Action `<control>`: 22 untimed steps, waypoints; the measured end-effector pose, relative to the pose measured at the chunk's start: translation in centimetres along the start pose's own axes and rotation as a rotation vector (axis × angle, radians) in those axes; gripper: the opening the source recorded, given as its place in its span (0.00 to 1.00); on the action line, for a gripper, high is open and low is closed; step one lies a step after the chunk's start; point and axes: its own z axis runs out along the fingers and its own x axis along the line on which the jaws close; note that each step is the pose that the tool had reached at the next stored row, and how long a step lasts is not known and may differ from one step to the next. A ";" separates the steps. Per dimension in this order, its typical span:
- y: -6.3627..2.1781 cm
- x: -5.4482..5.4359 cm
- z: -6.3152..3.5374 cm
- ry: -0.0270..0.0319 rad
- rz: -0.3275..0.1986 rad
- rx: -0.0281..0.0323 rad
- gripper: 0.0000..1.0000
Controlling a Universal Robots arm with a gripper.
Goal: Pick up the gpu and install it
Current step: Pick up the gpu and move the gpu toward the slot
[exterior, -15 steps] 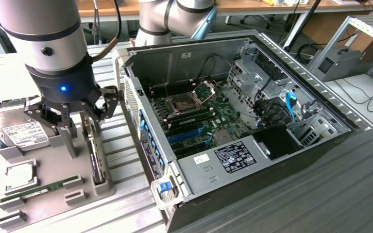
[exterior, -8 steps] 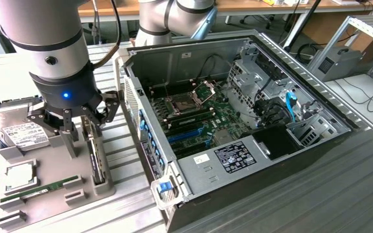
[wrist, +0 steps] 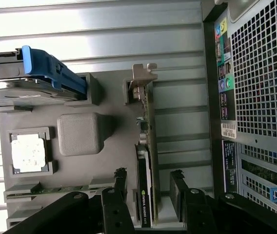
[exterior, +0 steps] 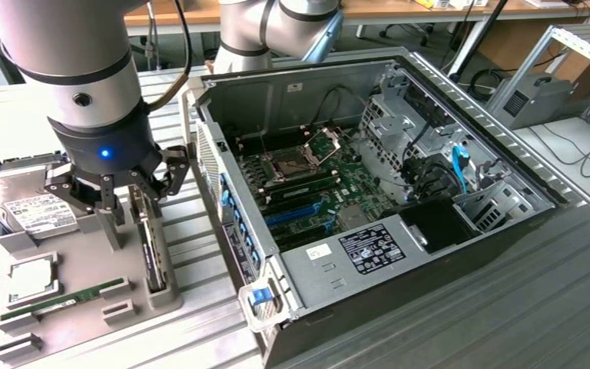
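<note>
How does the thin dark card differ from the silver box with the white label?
The graphics card is thin, dark and stands on edge; the hard drive is boxy, silver and stands with its label facing sideways. The gripper straddles the graphics card, not the hard drive. Both sit in the grey tray.

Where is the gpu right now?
The gpu stands on edge in the grey tray on the exterior view's left, along the tray's edge nearest the case, with the open fingers on either side of it.
</note>
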 end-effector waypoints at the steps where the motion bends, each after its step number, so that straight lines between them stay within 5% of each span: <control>1: 0.00 0.0 0.00 0.0000 0.000 0.0000 0.48; 22: -0.48 0.0 1.35 0.0001 0.000 -0.0008 0.48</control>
